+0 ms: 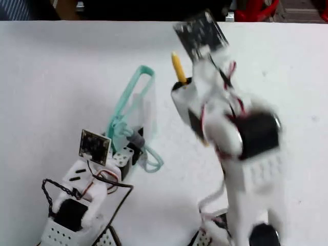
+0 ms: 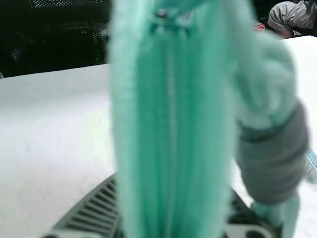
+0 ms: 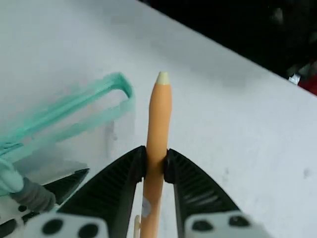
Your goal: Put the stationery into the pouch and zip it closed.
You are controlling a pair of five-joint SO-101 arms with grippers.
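A clear pouch (image 1: 134, 105) with a mint-green zipper edge lies on the white table, its open mouth toward the far side. My left gripper (image 1: 130, 148) is shut on the pouch's near end. In the left wrist view the zipper band (image 2: 171, 124) stands very close, with a grey toggle (image 2: 272, 163) on its green cord beside it. My right gripper (image 3: 155, 153) is shut on an orange pen (image 3: 159, 129), tip pointing away from the arm. In the high view the pen (image 1: 178, 68) hangs just to the right of the pouch's far end, apart from it.
The white table (image 1: 61, 77) has open room left of the pouch and at the far right. Its back edge (image 1: 102, 21) meets a dark background. The right arm's body (image 1: 246, 138) rises over the near right part of the table.
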